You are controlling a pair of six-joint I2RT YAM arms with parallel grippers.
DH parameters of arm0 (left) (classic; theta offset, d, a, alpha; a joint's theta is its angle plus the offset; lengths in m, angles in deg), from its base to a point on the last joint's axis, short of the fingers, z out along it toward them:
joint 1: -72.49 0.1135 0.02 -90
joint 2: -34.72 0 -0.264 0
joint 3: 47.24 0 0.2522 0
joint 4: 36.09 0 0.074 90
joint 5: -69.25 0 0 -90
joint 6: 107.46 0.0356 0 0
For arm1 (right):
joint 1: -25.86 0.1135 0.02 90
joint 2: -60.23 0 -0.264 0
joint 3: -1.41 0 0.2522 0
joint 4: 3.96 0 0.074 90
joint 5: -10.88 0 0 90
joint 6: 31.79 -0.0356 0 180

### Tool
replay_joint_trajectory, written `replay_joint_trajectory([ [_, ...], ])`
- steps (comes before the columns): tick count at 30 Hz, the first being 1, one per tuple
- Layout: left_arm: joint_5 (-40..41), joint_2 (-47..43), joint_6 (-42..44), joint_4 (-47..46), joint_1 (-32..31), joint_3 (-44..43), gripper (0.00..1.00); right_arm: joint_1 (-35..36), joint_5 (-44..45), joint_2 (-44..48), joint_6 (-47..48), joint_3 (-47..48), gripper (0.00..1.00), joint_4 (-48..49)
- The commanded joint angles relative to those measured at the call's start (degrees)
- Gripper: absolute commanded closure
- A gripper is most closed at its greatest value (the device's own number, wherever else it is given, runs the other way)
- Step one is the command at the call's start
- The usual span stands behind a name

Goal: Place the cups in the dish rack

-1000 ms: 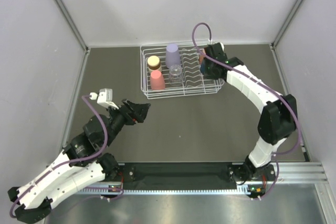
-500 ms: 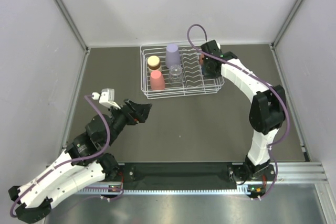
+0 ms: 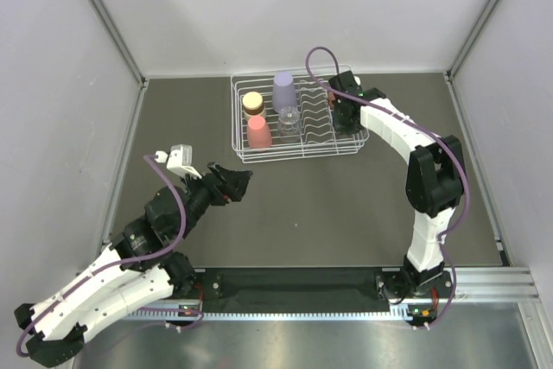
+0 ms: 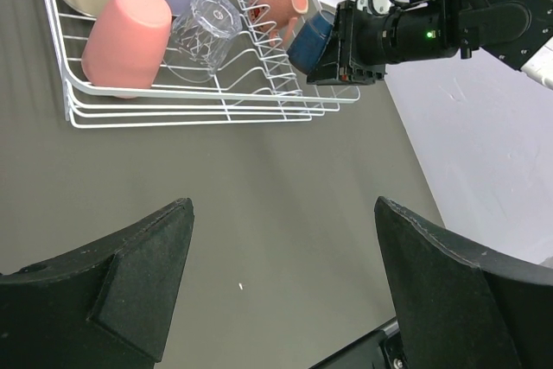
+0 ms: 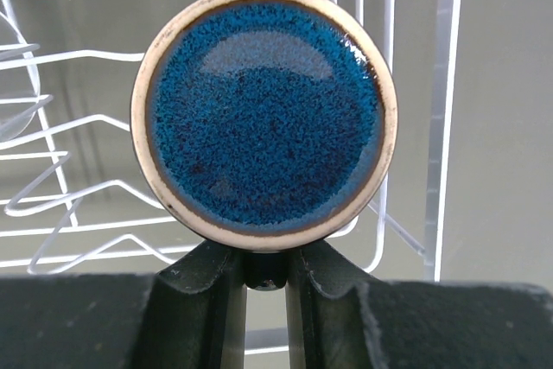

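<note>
The white wire dish rack [image 3: 244, 151] stands at the table's back middle. In it are an inverted pink tumbler [image 3: 258, 133], a lavender tumbler [image 3: 284, 90] and a shiny faceted cup [image 3: 289, 118] upside down. A salmon-pink handled mug [image 4: 281, 8] lies among the prongs. My right gripper [image 3: 345, 117] is shut on the dark blue mug [image 5: 263, 114], gripping its handle side, and holds it over the rack's right end [image 5: 445, 84], base toward the camera. The mug also shows in the left wrist view [image 4: 309, 41]. My left gripper [image 3: 238, 182] is open and empty above bare table.
A cream-and-brown cup [image 3: 252, 104] sits in the rack's back left corner. Grey walls close in the left, back and right. A metal rail [image 3: 346, 287] runs along the near edge by the arm bases.
My right gripper has moved down with the blue mug, still over the rack's right end. My left arm has shifted slightly forward, still open.
</note>
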Motion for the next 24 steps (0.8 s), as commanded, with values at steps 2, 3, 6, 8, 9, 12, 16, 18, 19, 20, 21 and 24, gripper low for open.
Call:
replay_joint_trajectory([
  [2, -0.02, 1.06, -0.28, -3.08, -0.28, -0.28, 0.09, -1.2, 0.75, 0.77, 0.51, -0.42, 1.0, 4.35],
  [3, -0.11, 1.24, -0.28, -2.99, -0.28, -0.19, 0.09, -1.37, 0.75, 0.68, 0.51, -0.42, 1.0, 4.27],
  [6, -0.11, 1.41, -0.28, -2.99, -0.19, -0.11, 0.09, -1.9, 0.4, -0.2, 0.51, -0.95, 1.0, 4.97],
  [8, -0.02, 1.33, -0.28, -2.99, -0.19, -0.02, 0.09, -2.16, -0.3, -0.72, 0.77, -1.56, 1.0, 5.76],
  [9, 0.16, 1.33, -0.28, -2.91, -0.19, -0.02, 0.09, -2.08, -0.56, -0.81, 0.77, -1.65, 1.0, 6.37],
  [12, 0.33, 1.41, -0.19, -2.91, -0.19, -0.1, 0.09, -2.17, -1.27, -1.51, 0.86, -1.91, 1.0, 7.34],
  [16, 0.24, 1.85, -0.28, -3.17, -0.28, -0.19, 0.09, -2.17, -1.62, -2.66, 1.21, -1.83, 1.0, 8.22],
  [18, 0.24, 2.29, -0.36, -3.17, -0.28, -0.1, 0.09, -2.25, -1.45, -3.18, 1.3, -1.83, 1.0, 8.31],
  [19, 0.24, 2.29, -0.45, -3.17, -0.28, -0.19, 0.09, -2.25, -1.27, -3.27, 1.3, -1.83, 1.0, 8.4],
  [20, 0.24, 2.38, -0.45, -3.26, -0.19, -0.19, 0.09, -2.25, -1.36, -3.36, 1.47, -2.0, 1.0, 8.4],
  [21, 0.16, 2.55, -0.63, -3.34, -0.19, -0.11, 0.09, -2.25, -1.36, -3.45, 1.47, -1.91, 0.99, 8.31],
  [24, 0.07, 2.82, -0.72, -3.35, -0.28, -0.1, 0.09, -2.34, -1.53, -3.45, 1.47, -2.62, 0.96, 8.4],
])
